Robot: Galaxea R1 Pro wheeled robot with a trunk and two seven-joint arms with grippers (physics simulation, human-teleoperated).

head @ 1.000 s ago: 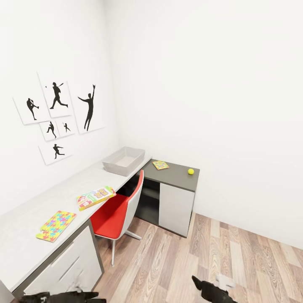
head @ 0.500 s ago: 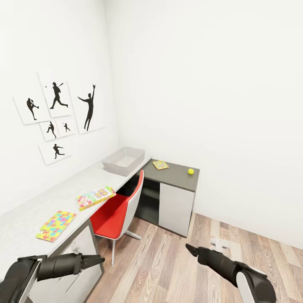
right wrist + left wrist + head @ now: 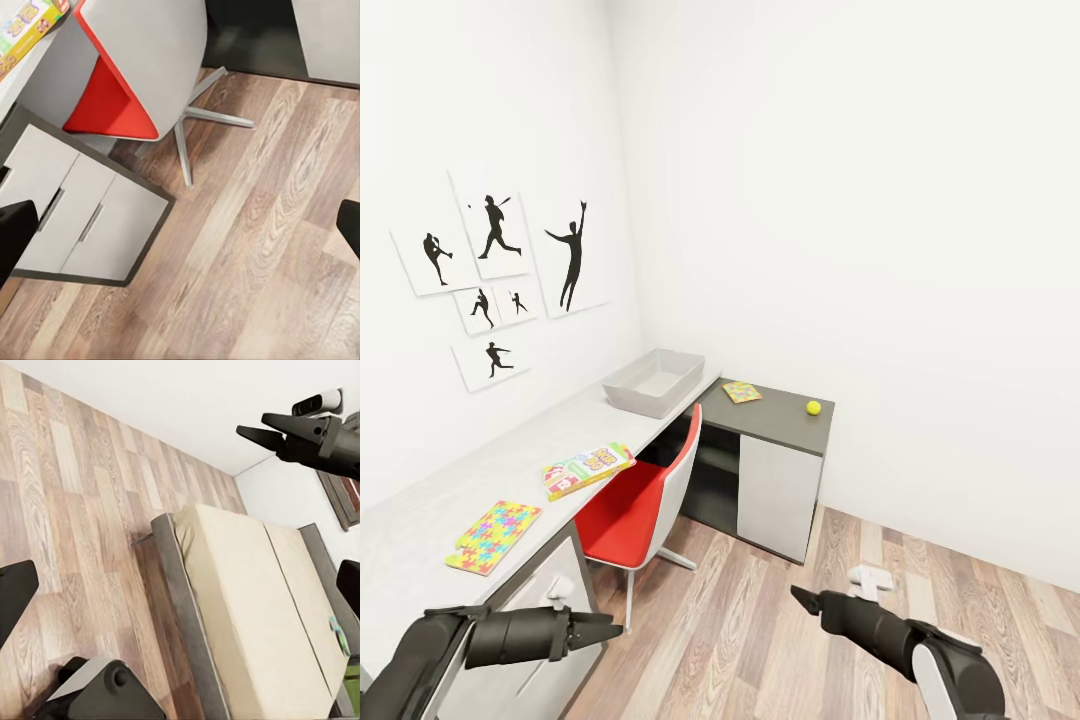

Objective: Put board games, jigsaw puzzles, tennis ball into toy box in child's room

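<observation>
Only illegible print on the board game (image 3: 587, 469), table (image 3: 420, 520).

The right claw (image 3: 180, 225) hangs over a wood-plank floor (image 3: 270, 270), its two dark fingertips (image 3: 13, 232) showing at opposite edges of the picture with a broad gap between them, nothing in that gap. Ahead of the claw stands a chair (image 3: 127, 67) with a red seat, a pale grey back and a chrome star base (image 3: 196, 124) resting on the planks. Beside the chair, nearer one fingertip, a white drawer unit (image 3: 82, 225) with slim handles sits in a dark grey frame under the pale table (image 3: 15, 79). On the table's edge lies a colourful board game (image 3: 24, 28), partly cut off. Beyond the chair is a dark cabinet (image 3: 255, 37) with a white door.
</observation>
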